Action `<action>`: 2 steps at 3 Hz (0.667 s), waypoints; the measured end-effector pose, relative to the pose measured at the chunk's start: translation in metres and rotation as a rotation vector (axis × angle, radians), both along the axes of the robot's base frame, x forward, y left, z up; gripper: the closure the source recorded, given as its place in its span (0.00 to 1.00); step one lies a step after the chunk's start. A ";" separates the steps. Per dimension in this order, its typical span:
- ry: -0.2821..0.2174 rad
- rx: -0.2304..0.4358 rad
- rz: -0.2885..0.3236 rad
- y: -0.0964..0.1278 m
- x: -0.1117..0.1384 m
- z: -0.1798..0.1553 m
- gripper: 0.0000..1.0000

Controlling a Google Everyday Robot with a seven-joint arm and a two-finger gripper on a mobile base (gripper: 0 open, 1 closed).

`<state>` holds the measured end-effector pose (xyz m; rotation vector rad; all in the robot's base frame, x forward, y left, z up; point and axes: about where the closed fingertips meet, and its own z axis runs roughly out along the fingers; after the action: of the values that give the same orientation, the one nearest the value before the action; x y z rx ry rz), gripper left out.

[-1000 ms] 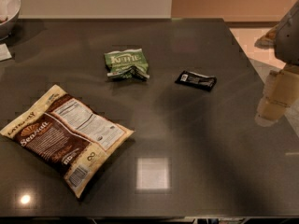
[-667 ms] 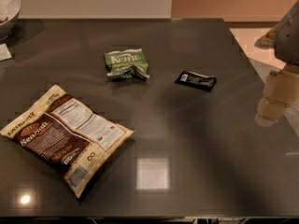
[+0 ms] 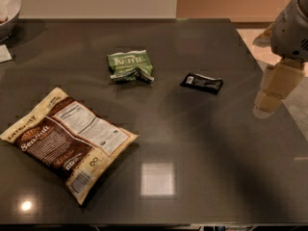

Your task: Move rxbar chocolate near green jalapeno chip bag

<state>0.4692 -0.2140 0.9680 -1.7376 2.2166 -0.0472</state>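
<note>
The rxbar chocolate [image 3: 202, 83] is a small flat black bar with a white label patch at its left end. It lies on the dark table, right of centre. The green jalapeno chip bag [image 3: 130, 65] is a wrinkled green bag with white "Kettle" lettering. It lies to the left of the bar, with a gap of bare table between them. My gripper [image 3: 272, 91] hangs at the right edge of the view, over the table's right side. It is to the right of the bar, apart from it, and holds nothing I can see.
A large tan-and-brown chip bag [image 3: 67, 140] lies at the front left. A white bowl [image 3: 8, 11] stands at the far left corner, with a white paper scrap [image 3: 4, 54] below it. The table's right edge [image 3: 269, 85] runs just behind the gripper.
</note>
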 end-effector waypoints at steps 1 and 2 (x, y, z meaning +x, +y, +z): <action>0.029 0.067 0.014 0.012 0.045 -0.024 0.00; 0.051 0.116 0.017 0.021 0.079 -0.044 0.00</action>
<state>0.5483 -0.1932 0.9240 -1.7132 2.1930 0.1281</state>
